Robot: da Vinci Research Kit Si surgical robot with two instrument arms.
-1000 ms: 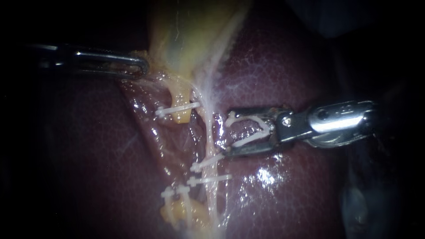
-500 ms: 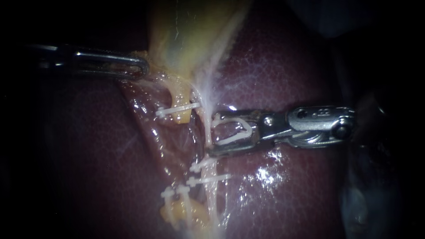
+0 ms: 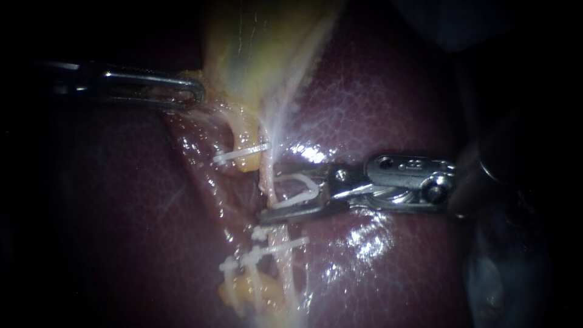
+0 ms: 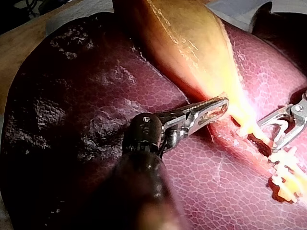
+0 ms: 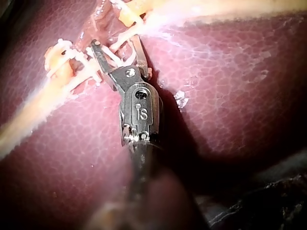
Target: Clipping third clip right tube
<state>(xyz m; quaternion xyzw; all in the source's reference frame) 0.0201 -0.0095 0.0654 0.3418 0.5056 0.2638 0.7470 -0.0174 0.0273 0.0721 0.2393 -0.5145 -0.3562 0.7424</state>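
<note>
The right tube point(image 3: 280, 130) is a pale strand running down from the gallbladder point(image 3: 255, 42) over the liver point(image 3: 388, 91). Two white clips point(image 3: 276, 243) sit across its lower part. My right instrument point(image 3: 267, 191) holds an open white clip point(image 3: 297, 188) in its spread jaws, and the tube lies between the clip's legs just above those two clips. The right wrist view shows the same jaws point(image 5: 115, 45) straddling the strand. My left instrument point(image 3: 191, 91) is shut on the gallbladder's edge, also seen in the left wrist view point(image 4: 218, 106).
The yellow left tube stub point(image 3: 246, 130) carries one clip point(image 3: 240, 153). A lower yellow stump point(image 3: 249, 291) holds more clips point(image 3: 234, 264). Wet, glistening liver surface point(image 3: 364, 243) surrounds the field.
My right instrument has moved left with its clip, from beside the right tube to straddling it. The tube is nudged slightly left. The left instrument has held still.
</note>
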